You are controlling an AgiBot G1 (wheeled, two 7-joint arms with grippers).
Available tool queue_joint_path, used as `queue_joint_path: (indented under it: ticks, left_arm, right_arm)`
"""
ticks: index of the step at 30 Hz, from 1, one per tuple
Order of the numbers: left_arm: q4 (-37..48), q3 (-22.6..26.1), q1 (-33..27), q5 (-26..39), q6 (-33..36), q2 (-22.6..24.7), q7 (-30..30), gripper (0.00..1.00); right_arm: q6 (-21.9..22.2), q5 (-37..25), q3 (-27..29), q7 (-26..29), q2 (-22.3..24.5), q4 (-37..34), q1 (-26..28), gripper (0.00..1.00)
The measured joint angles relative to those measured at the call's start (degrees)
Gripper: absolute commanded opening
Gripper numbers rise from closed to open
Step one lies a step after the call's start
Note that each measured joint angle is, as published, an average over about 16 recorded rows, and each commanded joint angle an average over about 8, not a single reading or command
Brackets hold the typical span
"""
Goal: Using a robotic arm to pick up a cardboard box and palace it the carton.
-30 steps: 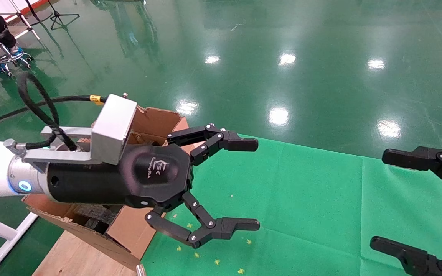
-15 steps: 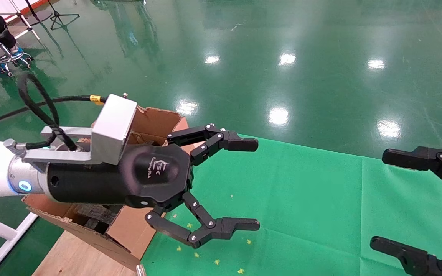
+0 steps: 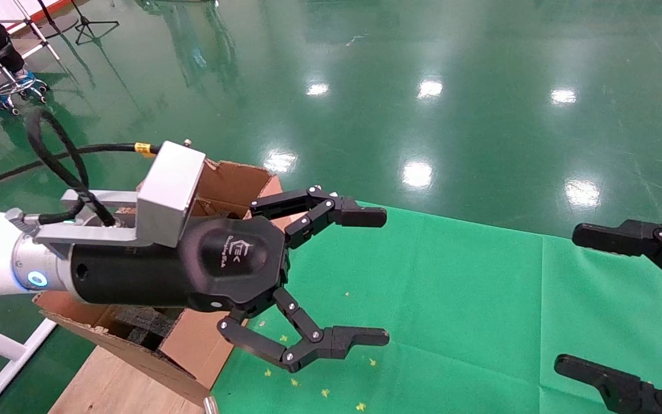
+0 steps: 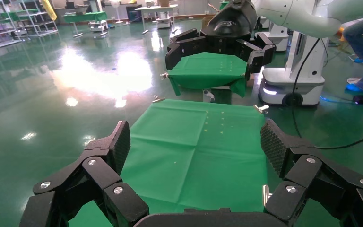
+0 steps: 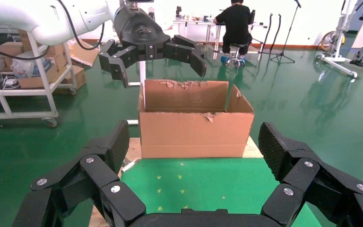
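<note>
The large brown corrugated carton (image 3: 233,178) with ragged torn edges stands at the left end of the green cloth-covered table (image 3: 451,299), on a pale wooden board (image 3: 112,385). Its top is open; dark grey foam blocks (image 3: 141,325) lie inside, and nothing else can be made out within from any view. The white glossy left robotic arm's black two-finger gripper (image 3: 360,276) hangs above the carton's near corner, reaching out over the cloth, fingers spread wide and holding nothing. The all-black right gripper (image 3: 612,305) hangs over the table's right end, well apart, likewise spread and empty. The small taped cardboard box is not visible in any view.
</note>
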Motion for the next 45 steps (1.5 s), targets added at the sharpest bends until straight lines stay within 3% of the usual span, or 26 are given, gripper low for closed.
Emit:
queue_joint_path:
  ticks: [45]
  left_arm:
    - [0.0, 0.0, 0.0, 0.0, 0.0, 0.0, 0.0, 1.0]
  right_arm:
    - [0.0, 0.0, 0.0, 0.0, 0.0, 0.0, 0.0, 1.0]
